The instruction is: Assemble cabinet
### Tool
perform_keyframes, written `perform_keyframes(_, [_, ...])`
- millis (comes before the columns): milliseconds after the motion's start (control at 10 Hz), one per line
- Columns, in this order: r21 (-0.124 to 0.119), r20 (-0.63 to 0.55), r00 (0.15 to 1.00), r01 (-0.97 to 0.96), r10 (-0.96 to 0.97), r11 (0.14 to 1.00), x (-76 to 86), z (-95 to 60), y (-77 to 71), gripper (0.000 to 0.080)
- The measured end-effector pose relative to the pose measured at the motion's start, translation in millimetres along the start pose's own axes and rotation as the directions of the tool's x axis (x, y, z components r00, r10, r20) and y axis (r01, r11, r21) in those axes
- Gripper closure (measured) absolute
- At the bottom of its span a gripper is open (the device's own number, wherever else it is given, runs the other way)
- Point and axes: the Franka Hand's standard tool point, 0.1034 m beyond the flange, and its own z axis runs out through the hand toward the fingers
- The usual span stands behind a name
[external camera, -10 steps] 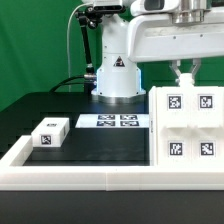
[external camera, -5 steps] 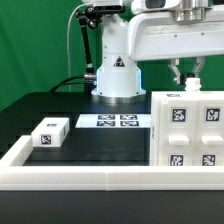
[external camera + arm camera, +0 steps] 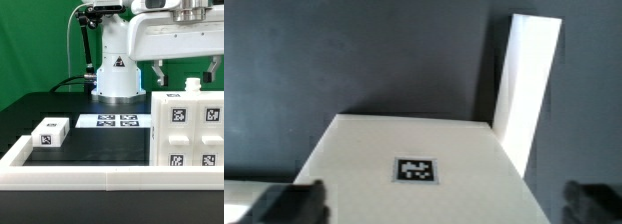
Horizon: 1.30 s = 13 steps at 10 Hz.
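The cabinet (image 3: 188,130) is the big white tagged block at the exterior view's right, standing against the front rim. A small white part (image 3: 190,86) sticks up from its top. My gripper (image 3: 187,72) hovers just above the cabinet, open wide, with one finger on either side of that part and touching nothing. In the wrist view the cabinet's flat white face (image 3: 384,150) carries one tag. A narrow white edge (image 3: 530,80) runs along its side. The dark fingertips (image 3: 288,204) stand far apart, and my gripper (image 3: 438,205) is empty.
A small flat white tagged block (image 3: 50,131) lies at the exterior view's left. The marker board (image 3: 115,121) lies in front of the robot base (image 3: 117,75). A low white rim (image 3: 80,170) frames the black table's front and left.
The gripper's fingers, close together over the cabinet's top part earlier, have spread wide and let go. The cabinet shifted lower and nearer a second ago and now rests still.
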Motion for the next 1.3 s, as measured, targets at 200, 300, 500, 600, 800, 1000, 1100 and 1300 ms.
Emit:
perform_keyframes(200, [0.000,0.000,1.000,0.000,0.000,1.000,0.0,0.0,0.0,0.0016])
perform_keyframes(300, [0.000,0.000,1.000,0.000,0.000,1.000,0.0,0.0,0.0,0.0004])
perform_keyframes(500, [-0.001,0.000,1.000,0.007,-0.007,1.000,-2.4,1.4,2.7,0.0001])
perform_keyframes(600, [-0.009,-0.007,0.999,0.034,-0.034,0.999,-12.7,6.2,16.5,0.0001])
perform_keyframes(800, [-0.029,-0.002,0.999,0.046,-0.046,0.999,-36.4,12.3,55.2,0.0003])
perform_keyframes(1000, [-0.047,0.001,0.998,0.058,-0.058,0.997,-53.8,20.1,97.3,0.0003])
perform_keyframes(1100, [-0.054,0.006,0.999,0.048,-0.047,0.997,-59.1,21.0,116.5,0.0003])
perform_keyframes(1300, [-0.057,0.007,0.999,0.044,-0.044,0.997,-60.6,21.1,124.8,0.0003])
